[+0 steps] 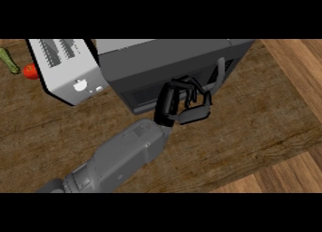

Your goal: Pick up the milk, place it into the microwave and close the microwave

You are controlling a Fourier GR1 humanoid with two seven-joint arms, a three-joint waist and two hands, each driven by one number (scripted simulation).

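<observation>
Milk not visible, presumably inside microwave (170, 59) at 12 o'clock. One hand (184, 102), side unclear, fingers curled against the door front; closing appears underway or done

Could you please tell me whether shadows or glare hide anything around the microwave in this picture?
In the head view, no glare shows; the dark grey box-shaped microwave has an evenly lit top and a darker front face, against which the black hand is hard to separate; the brown wooden counter is evenly lit, and no milk is visible.
</observation>
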